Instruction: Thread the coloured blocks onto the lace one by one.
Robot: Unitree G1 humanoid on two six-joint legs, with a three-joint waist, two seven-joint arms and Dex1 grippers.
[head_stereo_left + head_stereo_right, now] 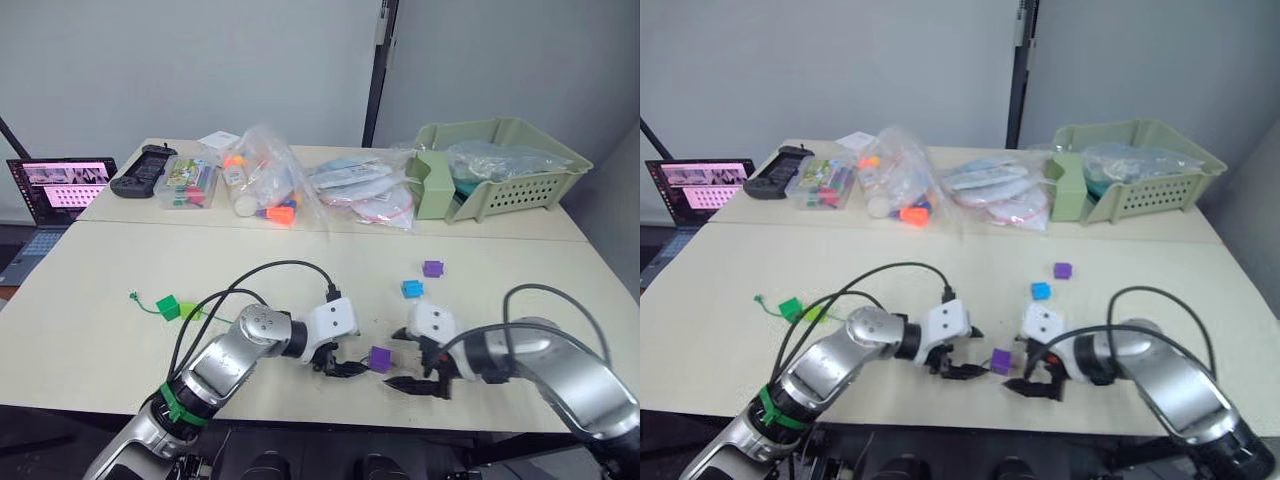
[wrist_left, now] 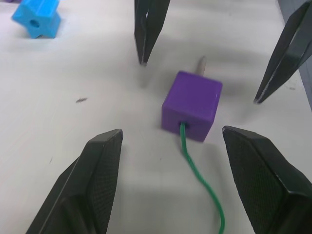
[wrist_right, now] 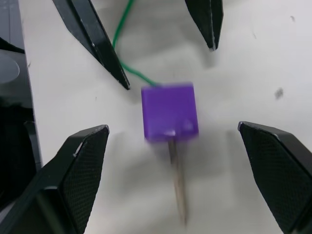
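- Left gripper (image 2: 168, 187) and right gripper (image 3: 187, 178) are facing each other low over the table (image 1: 500, 262), both with fingers spread apart, gripping nothing.
- Purple cube (image 2: 192, 106) is sitting right between them, touching neither.
- Green lace (image 2: 202, 183) is running through it, needle tip (image 3: 178, 189) poking out toward the right gripper.

One purple block (image 2: 192, 105) sits on the table with the green lace (image 2: 202, 183) entering one face and its silvery tip (image 3: 178, 185) poking out the opposite side. A second purple block (image 1: 432, 268) and a blue block (image 1: 411, 289) lie loose farther back. Two green blocks (image 1: 177, 308) rest together well to the left.
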